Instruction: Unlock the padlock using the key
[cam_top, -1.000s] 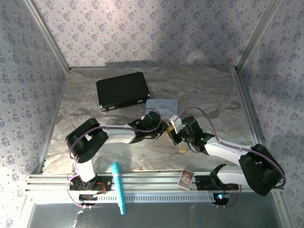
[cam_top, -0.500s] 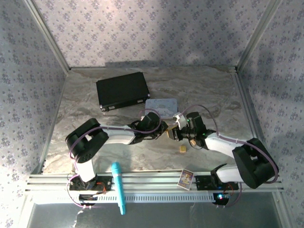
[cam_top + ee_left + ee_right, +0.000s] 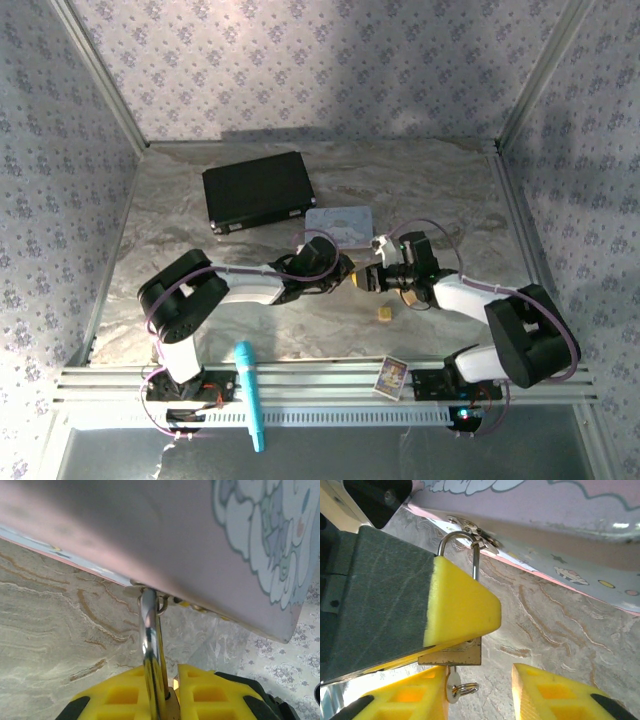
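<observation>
Here the padlock [image 3: 451,656] sits clamped in the left hand [image 3: 167,692].

- padlock [image 3: 451,656] was brass-tan, shackle silvery
- key [image 3: 454,686] was silvery
- tin [image 3: 210,545] was pastel pink with a white-blue cloud print
- finger pads [image 3: 210,694] were yellow
- table [image 3: 440,190] was grey-beige with marble veining
- walls [image 3: 300,60] were pale with a purple floral print
- case [image 3: 258,190] was black
- marker [image 3: 250,395] was teal

The padlock [image 3: 451,656] is seen as dull brass, its shackle [image 3: 150,630] as polished metal; the fingers [image 3: 555,695] are faced with matt yellow foam
</observation>
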You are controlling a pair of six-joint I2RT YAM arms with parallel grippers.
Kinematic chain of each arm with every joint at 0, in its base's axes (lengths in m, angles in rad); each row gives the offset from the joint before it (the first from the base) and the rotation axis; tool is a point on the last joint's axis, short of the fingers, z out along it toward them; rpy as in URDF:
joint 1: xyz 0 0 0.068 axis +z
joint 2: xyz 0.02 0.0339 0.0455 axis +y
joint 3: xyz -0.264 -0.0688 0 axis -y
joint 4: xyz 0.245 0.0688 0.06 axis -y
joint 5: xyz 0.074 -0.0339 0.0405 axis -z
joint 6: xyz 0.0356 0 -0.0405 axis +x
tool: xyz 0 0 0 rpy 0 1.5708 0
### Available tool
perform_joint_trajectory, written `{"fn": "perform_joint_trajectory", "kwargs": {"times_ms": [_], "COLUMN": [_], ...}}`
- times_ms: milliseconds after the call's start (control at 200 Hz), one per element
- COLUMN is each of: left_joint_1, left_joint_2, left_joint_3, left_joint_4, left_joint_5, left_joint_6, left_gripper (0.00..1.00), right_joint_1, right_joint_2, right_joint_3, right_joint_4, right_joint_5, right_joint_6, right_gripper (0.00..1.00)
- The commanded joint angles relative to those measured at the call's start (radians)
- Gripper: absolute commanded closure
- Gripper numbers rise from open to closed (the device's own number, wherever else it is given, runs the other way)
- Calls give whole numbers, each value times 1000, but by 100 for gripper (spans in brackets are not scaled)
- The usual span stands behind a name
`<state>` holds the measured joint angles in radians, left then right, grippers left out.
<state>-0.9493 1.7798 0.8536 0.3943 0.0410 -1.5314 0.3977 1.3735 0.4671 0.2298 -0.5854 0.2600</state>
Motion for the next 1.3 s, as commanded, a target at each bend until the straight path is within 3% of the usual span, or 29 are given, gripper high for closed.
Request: {"fn": "perform_joint_trajectory", "kwargs": {"times_ms": [0, 490, 850, 959, 1019, 1104, 1294], "left_joint_1": [-24, -22, -9, -9, -9, -8, -5], "left_joint_2": [-39, -10, 15, 19, 22, 31, 39], "left_joint_3": [-24, -10, 15, 18, 26, 48, 58], "left_joint_4": [-65, -91, -113, -127, -151, -203, -264], "left_joint_5": [113, 100, 98, 93, 87, 78, 58], "left_joint_6": [-10, -13, -4, 3, 18, 52, 93], "left_gripper": [100, 100, 100, 100, 100, 100, 100], "right_joint_1": [-80, -112, -104, -103, -101, -102, -96], "right_joint_2": [26, -14, -137, -195, -209, -184, -11], "right_joint_3": [33, 13, -30, -22, -4, 56, 228], "right_joint_4": [-30, -41, -47, -92, -119, -181, -254], "right_joint_5": [173, 203, 190, 240, 281, 324, 306], "right_joint_6": [71, 149, 189, 191, 197, 204, 195], "right_gripper": [61, 46, 43, 37, 29, 24, 28]}}
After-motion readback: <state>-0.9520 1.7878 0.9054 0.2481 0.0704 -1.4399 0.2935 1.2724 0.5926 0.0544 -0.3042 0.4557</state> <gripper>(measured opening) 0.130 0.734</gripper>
